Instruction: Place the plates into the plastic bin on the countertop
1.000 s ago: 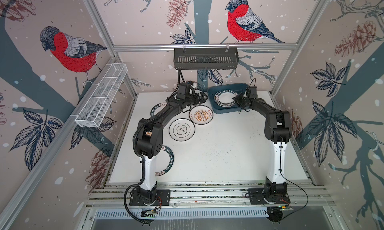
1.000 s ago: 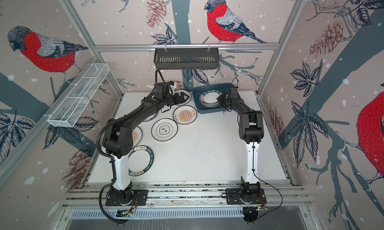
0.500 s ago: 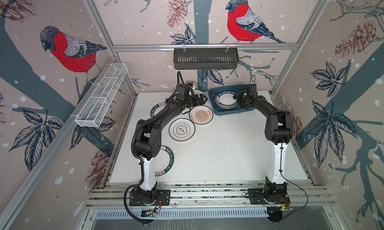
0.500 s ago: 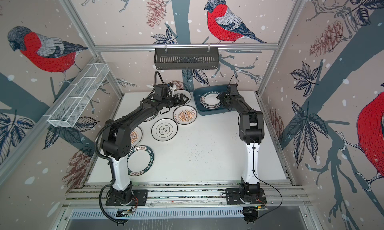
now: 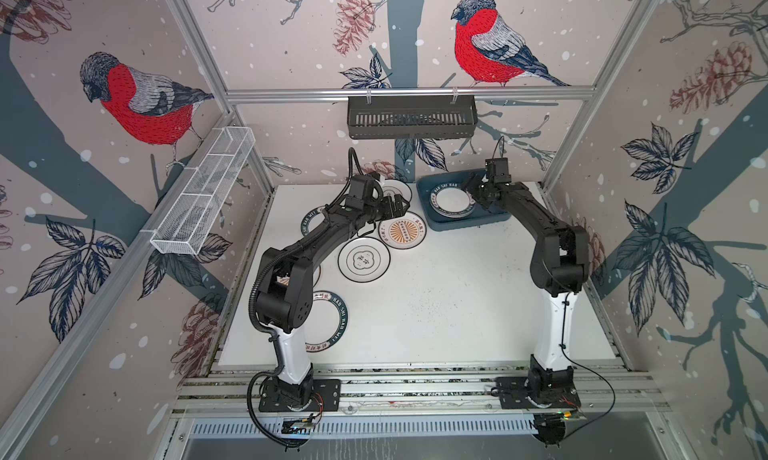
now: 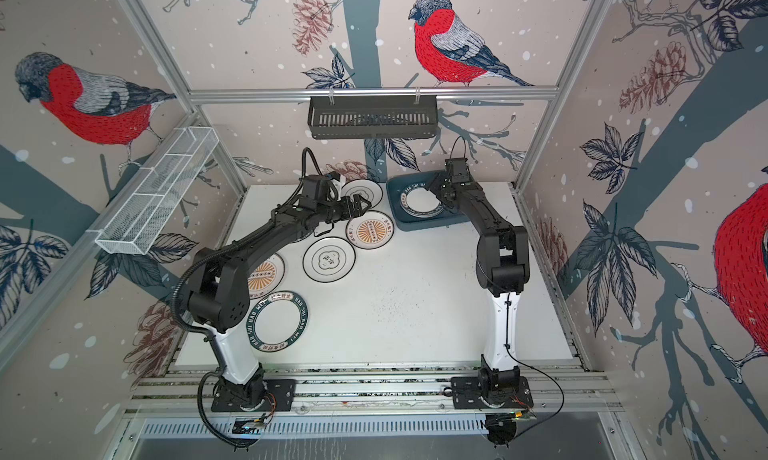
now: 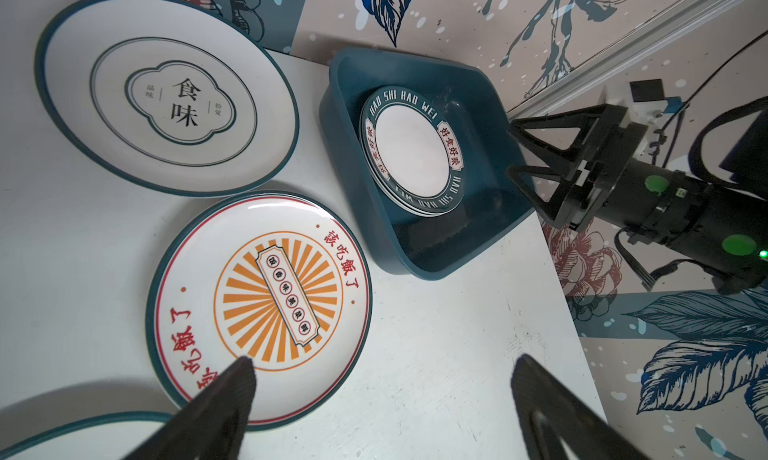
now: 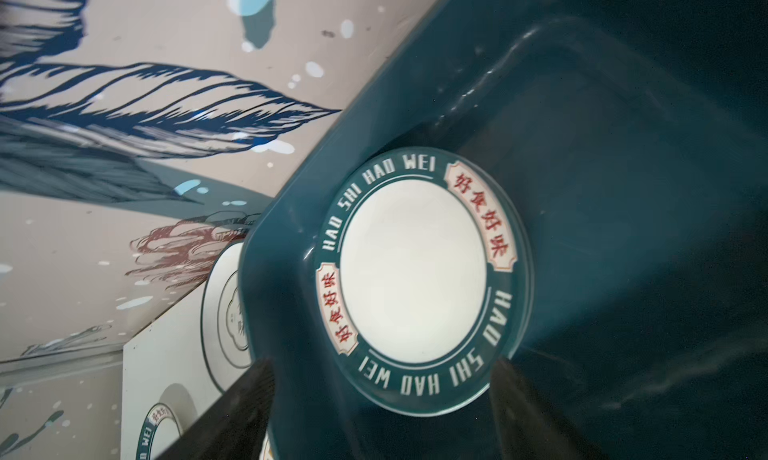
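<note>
Where things lie: a stack topped by a lettered plate (image 7: 411,154) rests flat in the plastic bin (image 5: 469,224), and other plates (image 6: 328,258) lie spread on the counter (image 6: 415,312).
Right gripper (image 7: 510,149): fingers apart and empty raised above the stack in the bin, probably because a plate is already set down.
Left gripper (image 7: 384,364): fingers wide apart, holding nothing, well above the sunburst plate (image 7: 257,304) nearest the bin, likely lining up a rim grasp.

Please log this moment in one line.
right gripper open over teal plastic bin | round white teal-rimmed plate inside | left gripper open
</note>
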